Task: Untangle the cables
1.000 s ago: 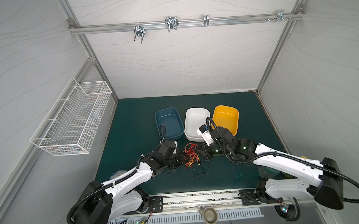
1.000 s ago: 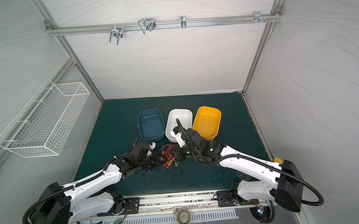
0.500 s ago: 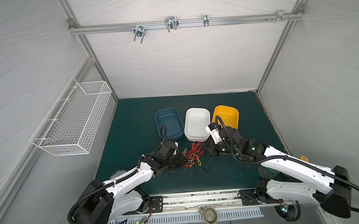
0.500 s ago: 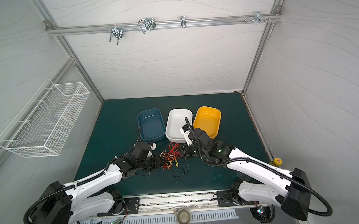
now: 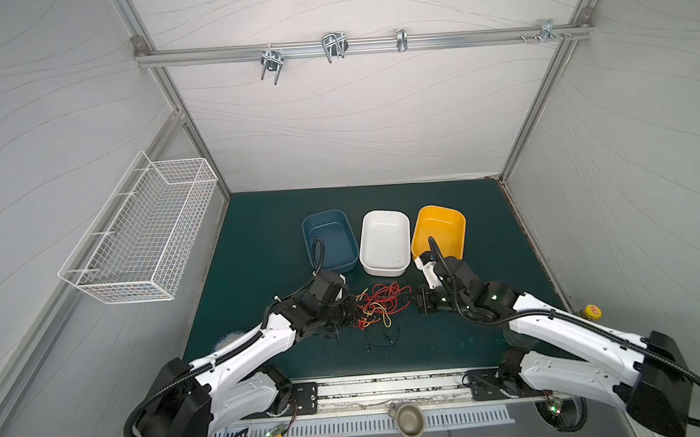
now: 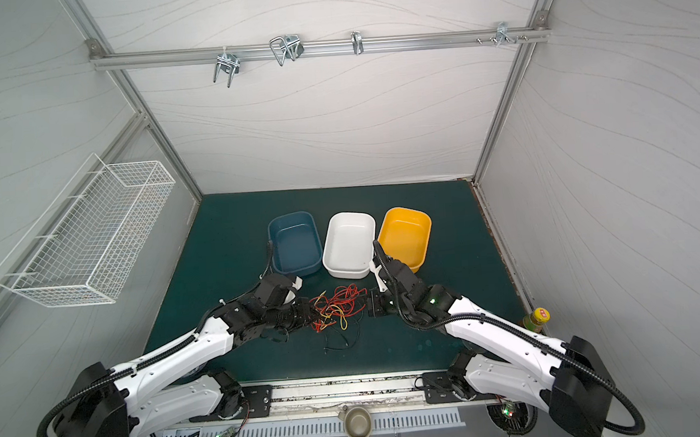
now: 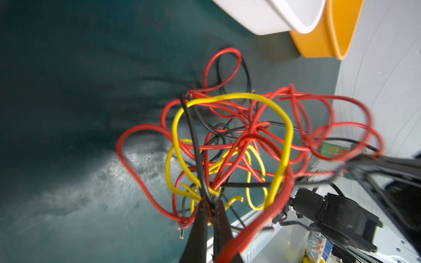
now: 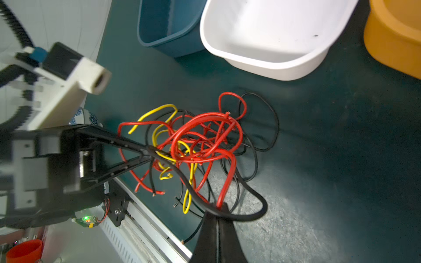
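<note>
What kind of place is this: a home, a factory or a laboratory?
Probably a laboratory robot cell: white walls on an aluminium frame enclose a green mat, and the left arm and right arm are mounted on a rail at its front.

White shells, black joints on left arm point(image 5: 244, 351) and right arm point(image 5: 576, 334); black corrugated conduits point(image 5: 322, 254) at mid-frame; green indicator light point(image 5: 493, 295) right of centre; slim, black, tapered right gripper point(image 8: 217, 213); black base plates point(image 5: 305, 395) along the bottom.
</note>
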